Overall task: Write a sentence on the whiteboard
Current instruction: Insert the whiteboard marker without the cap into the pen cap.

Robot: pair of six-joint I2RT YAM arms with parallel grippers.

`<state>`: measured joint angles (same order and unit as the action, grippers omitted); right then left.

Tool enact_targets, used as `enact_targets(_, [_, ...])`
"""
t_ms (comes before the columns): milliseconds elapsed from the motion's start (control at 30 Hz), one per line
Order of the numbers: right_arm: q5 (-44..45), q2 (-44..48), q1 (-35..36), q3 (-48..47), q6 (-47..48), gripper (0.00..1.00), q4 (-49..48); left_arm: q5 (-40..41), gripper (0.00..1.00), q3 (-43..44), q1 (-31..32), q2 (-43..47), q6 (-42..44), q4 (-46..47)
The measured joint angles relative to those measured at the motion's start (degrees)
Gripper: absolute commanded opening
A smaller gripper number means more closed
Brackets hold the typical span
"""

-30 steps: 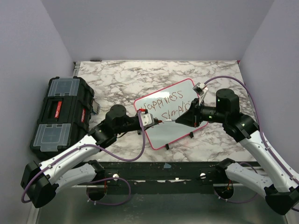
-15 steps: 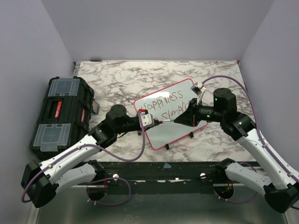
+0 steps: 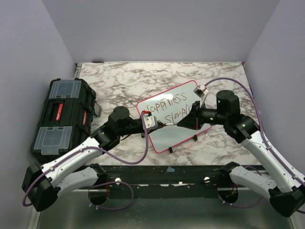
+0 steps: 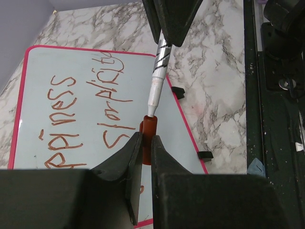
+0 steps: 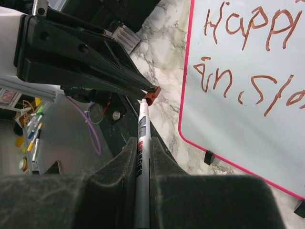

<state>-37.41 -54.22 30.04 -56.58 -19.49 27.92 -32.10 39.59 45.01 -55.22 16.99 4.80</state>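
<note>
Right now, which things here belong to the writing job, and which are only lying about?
Job: whiteboard, sentence, marker in right claw, red cap in left claw.
Lying about: black toolbox.
</note>
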Motion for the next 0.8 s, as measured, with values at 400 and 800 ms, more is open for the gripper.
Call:
enact_targets(400, [-0.20, -0.61, 0.00, 0.83, 0.00, 0.01, -0.02, -0.28, 0.00, 0.17, 0.02, -0.09, -0.94, 0.15])
enact_targets(800, [-1.03, -2.62, 0.15, 0.83, -0.66, 0.01, -0.22, -0.35, 0.00, 0.90, 1.55, -0.11, -1.22, 0.46])
